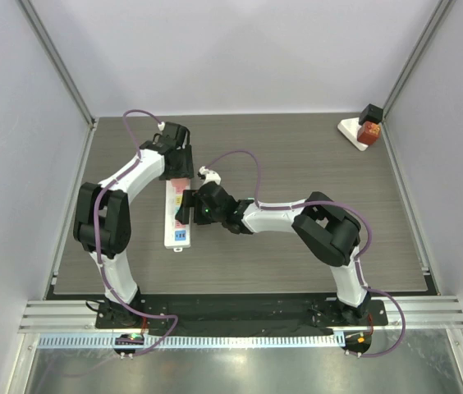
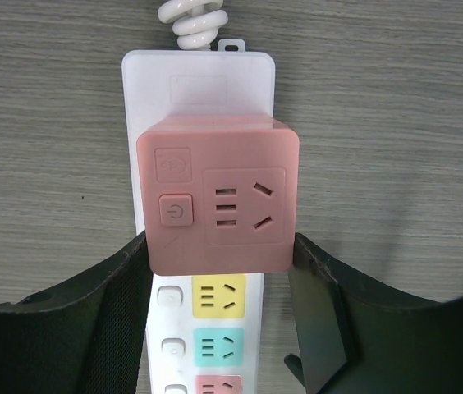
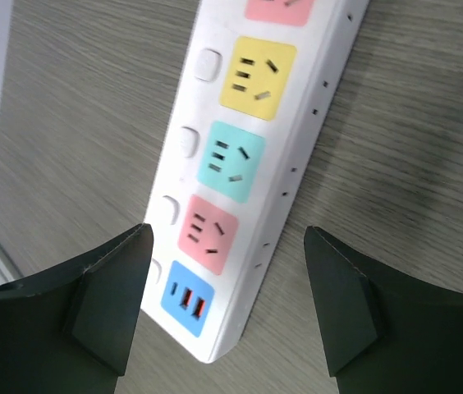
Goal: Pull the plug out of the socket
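A pink cube plug (image 2: 217,193) sits in the top socket of a white power strip (image 2: 203,74) that lies lengthwise on the wooden table. My left gripper (image 2: 221,254) has its fingers against the lower left and right sides of the plug, shut on it. In the top view the plug (image 1: 179,187) shows just below the left gripper (image 1: 177,168). My right gripper (image 3: 227,234) is open and has its right finger off the right side of the strip (image 3: 240,148) and its left finger over the near end, above the pink and blue sockets. It also shows in the top view (image 1: 189,215).
The strip's white coiled cable (image 2: 194,20) leaves its far end. A small red and black object on a white base (image 1: 364,130) stands at the back right corner. White walls enclose the table on the left, back and right.
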You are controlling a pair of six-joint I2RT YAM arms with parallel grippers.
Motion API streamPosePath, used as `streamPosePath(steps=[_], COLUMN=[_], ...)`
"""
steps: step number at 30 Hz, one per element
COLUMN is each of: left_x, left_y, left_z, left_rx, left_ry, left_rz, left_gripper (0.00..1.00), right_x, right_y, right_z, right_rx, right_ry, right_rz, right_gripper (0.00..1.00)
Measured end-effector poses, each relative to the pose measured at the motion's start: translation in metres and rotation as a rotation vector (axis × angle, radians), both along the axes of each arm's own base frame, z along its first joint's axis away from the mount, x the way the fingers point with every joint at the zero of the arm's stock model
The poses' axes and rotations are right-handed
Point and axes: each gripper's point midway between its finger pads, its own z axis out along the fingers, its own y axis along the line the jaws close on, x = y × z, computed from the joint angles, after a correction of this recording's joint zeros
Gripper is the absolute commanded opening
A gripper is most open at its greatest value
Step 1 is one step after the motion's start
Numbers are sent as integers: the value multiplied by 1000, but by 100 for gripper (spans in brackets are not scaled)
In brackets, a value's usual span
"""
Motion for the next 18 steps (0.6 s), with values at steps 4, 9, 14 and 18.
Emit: streamPosePath(steps=[4, 9, 14, 18], left_x=[0, 0, -2, -4], left_y=[0, -1, -3, -4], left_z=[0, 0, 1, 4], left_rx=[0, -4, -21, -26], left_ry=[0, 2, 6, 6], left_rz=[1, 1, 0, -2], left_gripper=[18, 0, 0, 0], right_x=[2, 5, 7, 9], right_y=[0, 6, 10, 10], right_z=[-21, -27, -31, -34], right_rx=[-19, -3, 13, 24], right_ry=[21, 16, 20, 26], right_rz=[-21, -37, -62, -84], right_gripper=[79, 74, 57, 51])
